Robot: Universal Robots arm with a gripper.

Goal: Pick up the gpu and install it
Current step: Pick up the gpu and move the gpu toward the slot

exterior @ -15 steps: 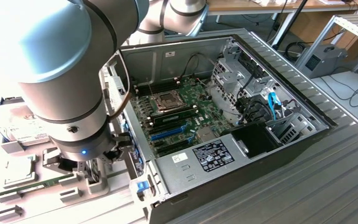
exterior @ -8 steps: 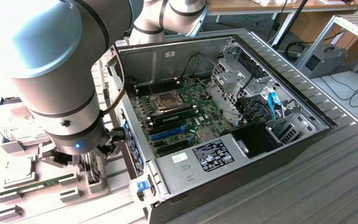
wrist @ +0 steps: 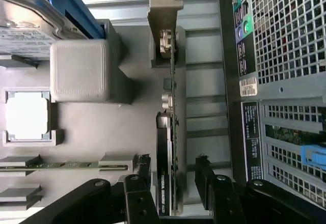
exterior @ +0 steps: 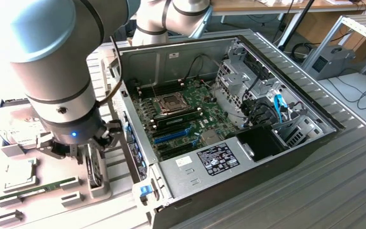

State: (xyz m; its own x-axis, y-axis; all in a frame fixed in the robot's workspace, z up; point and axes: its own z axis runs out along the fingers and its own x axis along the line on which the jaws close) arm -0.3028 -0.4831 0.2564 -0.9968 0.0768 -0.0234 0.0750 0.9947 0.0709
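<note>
Jaws stand open on either side of the gpu (wrist: pixel 164 152), which stands on edge in a grey holder (wrist: pixel 181 46) beside the computer case (exterior: pixel 170 57).

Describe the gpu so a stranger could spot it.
Find the open computer case; a grey parts tray sits on the exterior view's left of it. The gpu stands on edge nearest the case, under the open gripper, while the CPU lies flat.
</note>
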